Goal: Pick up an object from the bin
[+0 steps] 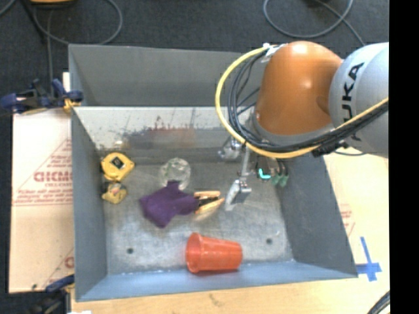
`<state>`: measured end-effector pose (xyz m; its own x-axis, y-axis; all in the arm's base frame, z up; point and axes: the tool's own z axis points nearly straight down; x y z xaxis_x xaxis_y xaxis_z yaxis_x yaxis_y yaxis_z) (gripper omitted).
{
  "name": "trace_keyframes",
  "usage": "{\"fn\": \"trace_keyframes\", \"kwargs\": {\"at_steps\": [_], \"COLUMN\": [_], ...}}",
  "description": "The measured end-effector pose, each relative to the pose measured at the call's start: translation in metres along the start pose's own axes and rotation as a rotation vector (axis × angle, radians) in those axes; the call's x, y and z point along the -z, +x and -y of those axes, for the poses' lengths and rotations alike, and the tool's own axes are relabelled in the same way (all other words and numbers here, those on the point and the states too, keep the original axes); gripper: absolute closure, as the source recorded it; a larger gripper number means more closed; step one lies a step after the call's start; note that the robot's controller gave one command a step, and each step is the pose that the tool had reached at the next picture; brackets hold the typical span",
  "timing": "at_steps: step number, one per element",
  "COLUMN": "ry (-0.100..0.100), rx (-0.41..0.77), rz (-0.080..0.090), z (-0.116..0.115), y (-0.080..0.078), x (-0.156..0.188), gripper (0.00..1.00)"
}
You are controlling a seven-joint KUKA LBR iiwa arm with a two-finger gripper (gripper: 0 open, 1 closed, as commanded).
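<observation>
One purple cloth, one clear ball, two yellow toys, one orange cup. One tan peg lies just beside the hand, whose opening I cannot tell.

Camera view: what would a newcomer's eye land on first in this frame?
The arm's big orange wrist cover dominates the upper right, with the pincer low in the bin beside a tan wooden piece. Next come the orange cup lying on its side near the front wall and the purple cloth crumpled at the centre.
</observation>
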<state>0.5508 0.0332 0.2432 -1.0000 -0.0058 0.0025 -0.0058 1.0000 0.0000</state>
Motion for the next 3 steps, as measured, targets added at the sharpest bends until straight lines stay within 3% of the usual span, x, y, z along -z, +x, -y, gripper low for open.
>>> {"fn": "trace_keyframes", "kwargs": {"at_steps": [1, 2, 3], "ry": [-0.001, -0.001, -0.002], "rx": [-0.001, -0.004, 0.027], "rz": [0.007, 0.016, 0.017], "z": [0.0, 0.004, -0.019], "y": [-0.001, -0.016, -0.008], "x": [0.003, -0.038, -0.161], "gripper": [0.0, 0.0, 1.0]}}
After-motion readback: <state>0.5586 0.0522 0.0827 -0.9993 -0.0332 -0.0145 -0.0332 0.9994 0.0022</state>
